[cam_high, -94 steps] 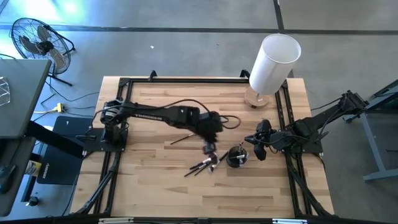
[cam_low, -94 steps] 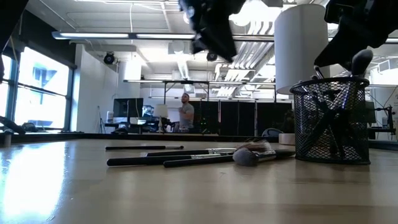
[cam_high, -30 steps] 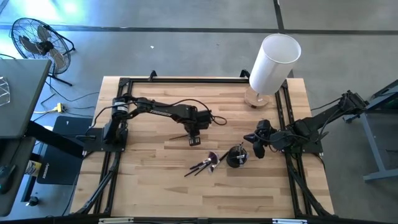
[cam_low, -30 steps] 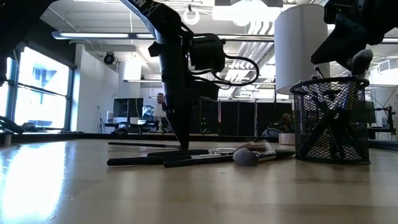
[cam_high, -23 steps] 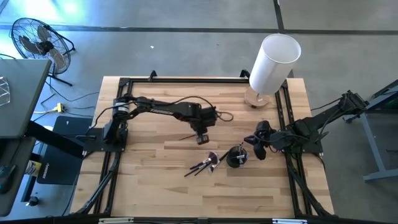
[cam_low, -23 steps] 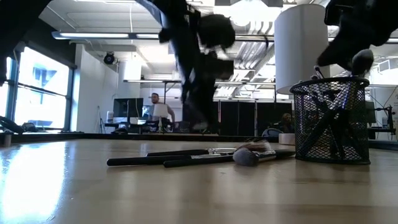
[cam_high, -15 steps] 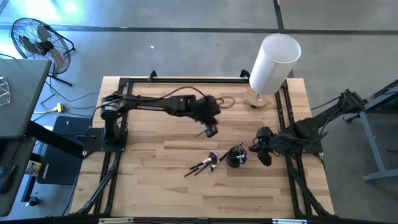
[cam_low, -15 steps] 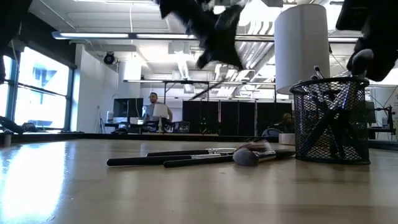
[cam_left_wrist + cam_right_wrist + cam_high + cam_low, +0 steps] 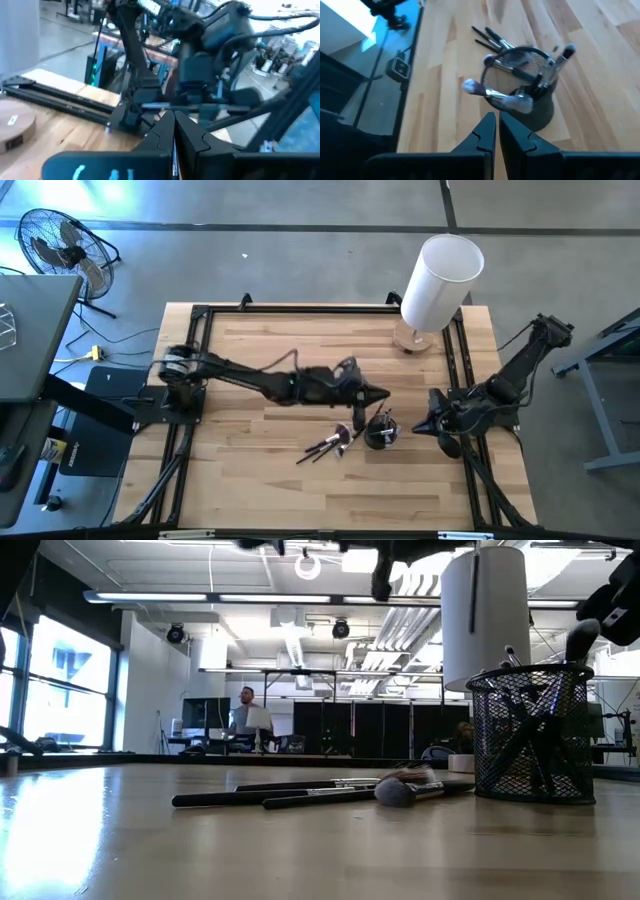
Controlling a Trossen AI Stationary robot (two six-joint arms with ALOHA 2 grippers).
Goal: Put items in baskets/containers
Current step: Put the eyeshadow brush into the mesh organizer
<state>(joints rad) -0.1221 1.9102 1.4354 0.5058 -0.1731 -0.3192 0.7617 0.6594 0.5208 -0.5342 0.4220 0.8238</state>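
Observation:
My left gripper (image 9: 378,393) (image 9: 173,119) is level above the table, just beyond the black mesh cup (image 9: 380,432) (image 9: 532,732) (image 9: 522,87), and is shut on one thin brush. Several brushes stand in the cup, leaning on its rim. A few more brushes (image 9: 328,443) (image 9: 300,795) lie flat on the table to the cup's left. My right gripper (image 9: 436,424) (image 9: 496,119) is shut on nothing, off the cup's right side near the right rail. My left gripper pinches a thin brush between its two fingers; the shaft (image 9: 173,150) shows as a pale line in the slit between them. The fingers are level and point toward the table's right. The brush is lifted clear and hangs down (image 9: 358,418), its lower end (image 9: 382,585) left of the cup.
A tall white cylinder on a wooden base (image 9: 440,280) stands at the far right corner. Black frame rails (image 9: 455,360) run along the table's sides. Bare wood lies left of and in front of the loose brushes. A person (image 9: 247,710) stands far off in the room.
My left gripper stood pointing down on a brush lying on the table's far middle, took it up, then rose and swung toward the right to just beyond the cup, turning level. That brush is lifted clear. My right gripper drew back from the cup toward the right and near edges.

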